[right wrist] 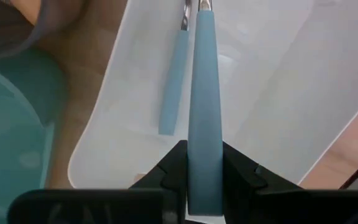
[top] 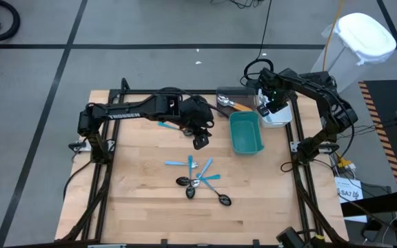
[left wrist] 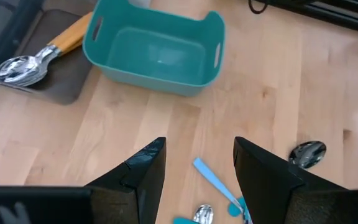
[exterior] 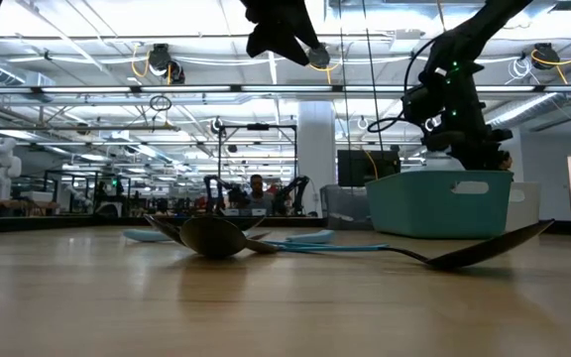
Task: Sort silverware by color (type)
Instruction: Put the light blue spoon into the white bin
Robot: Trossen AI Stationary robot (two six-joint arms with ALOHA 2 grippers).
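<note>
My right gripper [right wrist: 202, 148] hangs over the white bin [right wrist: 272, 93] at the far right, shut on a light-blue-handled utensil [right wrist: 204, 81]. A second light-blue-handled utensil [right wrist: 173, 81] lies in that bin. My left gripper [left wrist: 197, 146] hovers open above the table's middle [top: 200, 142], holding nothing. Below it, light-blue utensils [top: 209, 172] and black spoons [top: 190, 193] lie heaped on the wood. An orange-handled spoon [left wrist: 42, 53] lies on the gray tray [left wrist: 61, 81]. The teal bin [left wrist: 157, 53] stands with nothing in it. My right gripper pinches the light-blue handle [right wrist: 204, 134] between its two fingers, near the handle's wide free end. The fingers point down and the handle runs along them. The utensil hangs below the fingers, head down, clear above the white bin's floor.
The three bins stand in a row along the far right: gray tray [top: 229, 100], teal bin [top: 245, 132], white bin [top: 279, 116]. One light-blue utensil [top: 165, 125] lies apart under the left arm. Bare wood lies at the table's near side and left.
</note>
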